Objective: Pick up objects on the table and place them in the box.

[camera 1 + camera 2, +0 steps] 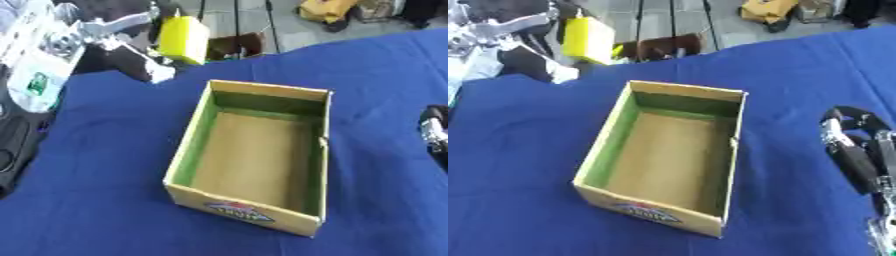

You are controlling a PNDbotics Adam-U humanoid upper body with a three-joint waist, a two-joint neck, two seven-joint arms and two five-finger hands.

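An open cardboard box (254, 155) with green inner walls and nothing inside stands in the middle of the blue cloth (96, 200). At the far left, my left hand (131, 60) is raised above the table's far edge. Its fingers are curled on a yellow object (184, 37) held beyond the box's far left corner. My right hand (855, 150) rests open on the cloth to the right of the box, fingers pointing up, with nothing in it.
My own left arm, white and black with a green label (35, 80), is along the table's left edge. Beyond the far edge are floor, a brown thing (662, 47) and a yellow bag (328, 10).
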